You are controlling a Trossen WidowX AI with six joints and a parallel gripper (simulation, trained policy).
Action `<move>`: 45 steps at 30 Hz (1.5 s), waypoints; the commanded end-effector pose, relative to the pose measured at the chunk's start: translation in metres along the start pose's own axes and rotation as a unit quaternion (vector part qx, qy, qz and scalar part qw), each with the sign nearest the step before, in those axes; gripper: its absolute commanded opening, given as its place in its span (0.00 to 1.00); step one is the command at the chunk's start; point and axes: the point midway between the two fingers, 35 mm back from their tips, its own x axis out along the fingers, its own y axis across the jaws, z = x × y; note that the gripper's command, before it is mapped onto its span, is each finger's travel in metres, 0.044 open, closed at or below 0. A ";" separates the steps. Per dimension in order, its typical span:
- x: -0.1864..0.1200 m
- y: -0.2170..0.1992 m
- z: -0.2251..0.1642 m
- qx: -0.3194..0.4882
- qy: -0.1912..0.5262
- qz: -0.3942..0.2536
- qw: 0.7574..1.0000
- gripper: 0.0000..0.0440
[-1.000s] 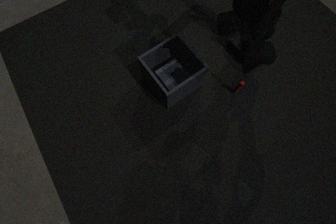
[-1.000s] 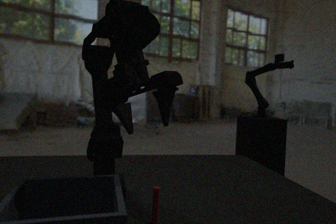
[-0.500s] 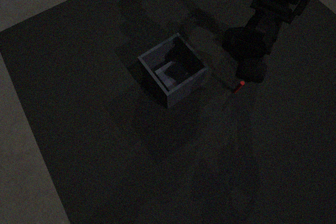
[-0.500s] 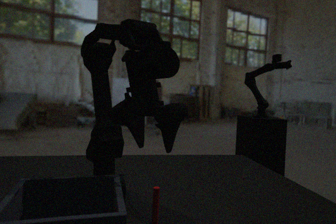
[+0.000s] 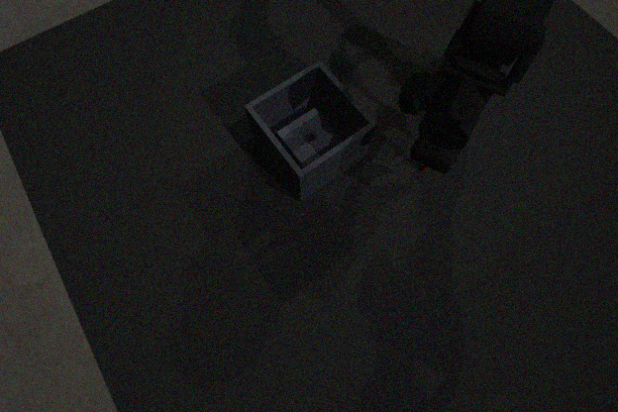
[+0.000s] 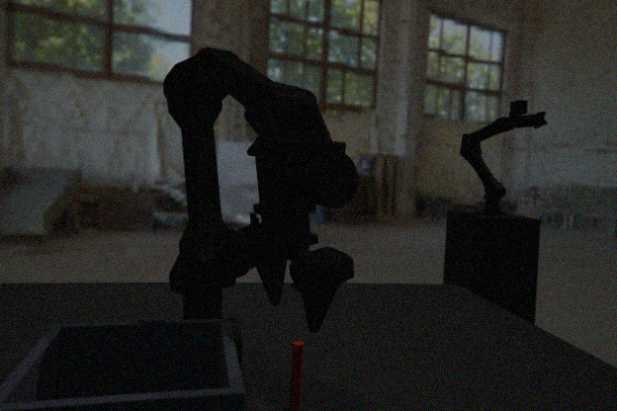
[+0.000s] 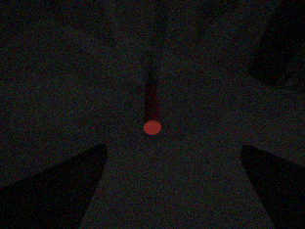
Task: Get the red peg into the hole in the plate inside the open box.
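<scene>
- 1 peg (image 5: 424,168) (image 6: 297,375) (image 7: 152,126), red, stands upright outside the box (image 5: 327,171) (image 6: 233,364), on the side of the box where the arm (image 5: 504,23) (image 6: 199,172) reaches down.
- 2 fingers of the claw (image 5: 429,120) (image 6: 295,319) (image 7: 172,151) are spread wide, with nothing pinched between them.
- From the wrist, the peg's round top shows between the 2 fingers and a little beyond the line of their tips, touching neither.
- From outside, the claw points down beside the box, its 2 tips higher than the peg's top.
- From above, the claw hides most of the peg; only a small red bit shows past its edge, well apart from the box.
- Inside the box, at the bottom, lies the plate (image 5: 295,139) with 1 dark hole (image 5: 310,136), partly in shadow.
- Behind the box and to its right, a 2nd arm (image 6: 477,160) stands on a dark block (image 6: 490,262).
</scene>
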 end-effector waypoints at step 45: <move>0.059 0.039 0.000 0.069 0.016 0.062 0.996 0.00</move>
